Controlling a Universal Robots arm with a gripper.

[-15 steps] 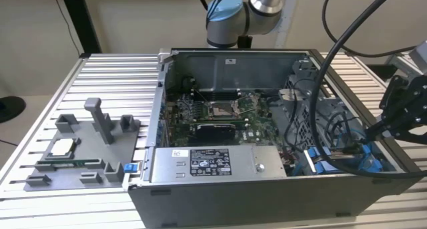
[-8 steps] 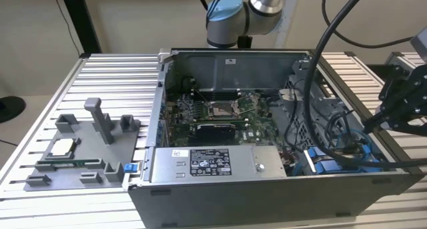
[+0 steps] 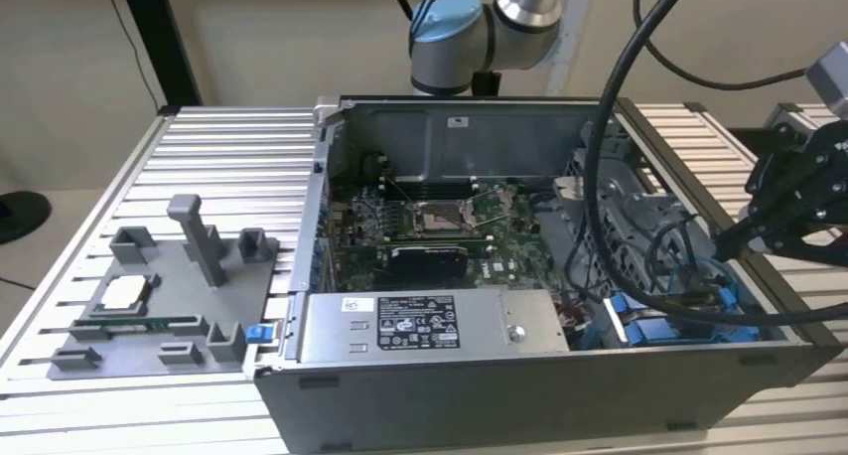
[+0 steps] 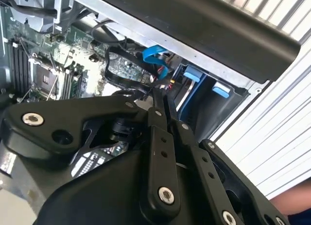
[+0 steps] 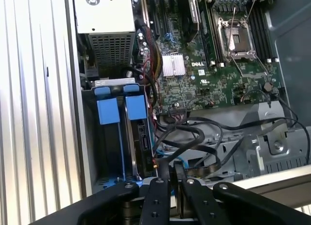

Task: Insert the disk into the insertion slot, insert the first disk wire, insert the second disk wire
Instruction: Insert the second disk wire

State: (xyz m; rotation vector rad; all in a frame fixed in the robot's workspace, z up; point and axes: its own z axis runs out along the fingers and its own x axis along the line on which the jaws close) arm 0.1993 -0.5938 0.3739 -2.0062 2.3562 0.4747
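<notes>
The disk (image 5: 136,108) sits in its bright blue carrier, down in the bay at the corner of the open computer case (image 3: 530,400); a dark edge of it shows beside the carrier. My gripper (image 5: 170,172) hangs just above the bay, its black fingers (image 4: 158,113) close together and shut. I cannot make out whether a wire is pinched between them. A thin bundle with red and yellow strands (image 4: 170,82) ends right at the fingertips. A blue flat wire (image 4: 155,57) and looping black wires (image 5: 194,137) lie next to the bay. In the exterior view the gripper (image 3: 742,244) is over the case's right side.
A second blue carrier (image 5: 107,111) stands beside the disk. The grey power-supply box (image 3: 411,326) lies along the case's front wall, the motherboard (image 3: 424,227) behind it. A grey fixture (image 3: 146,296) sits on the slatted table at the exterior view's left. Thick black cables (image 3: 603,177) hang over the case.
</notes>
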